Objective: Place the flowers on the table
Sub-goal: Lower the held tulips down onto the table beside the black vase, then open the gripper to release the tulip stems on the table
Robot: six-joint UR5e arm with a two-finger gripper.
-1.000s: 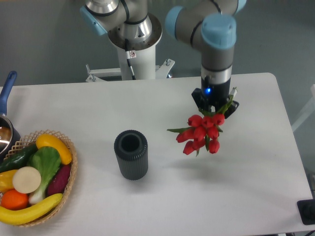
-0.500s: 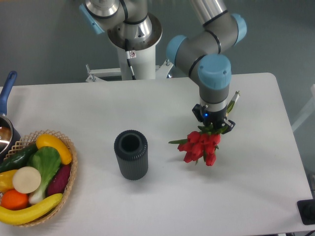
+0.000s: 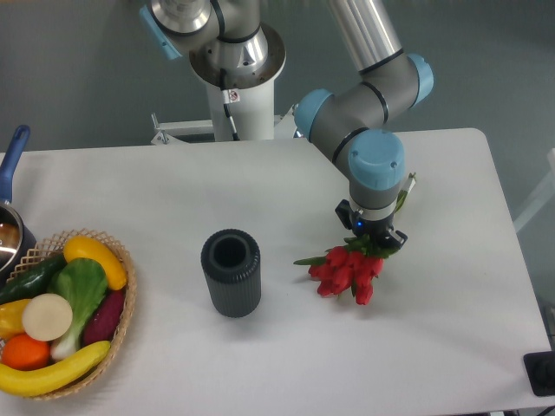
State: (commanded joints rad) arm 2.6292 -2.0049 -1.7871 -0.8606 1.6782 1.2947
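Now the gripper (image 3: 371, 237) is clamped on the flowers (image 3: 347, 269), low over the table (image 3: 451, 295). The red heads point toward seven o'clock. The vase (image 3: 231, 272) stands at nine o'clock from them.

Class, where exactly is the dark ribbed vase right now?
The vase stands upright near the middle of the white table, between the wicker basket on its left and the flowers on its right.

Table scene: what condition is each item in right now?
flowers: held by the claw, red heads low at the table.
claw: shut on the flowers' stems.
vase: upright, nothing in it.
basket: full of fruit and vegetables.
pot: at left edge, mostly cut off.
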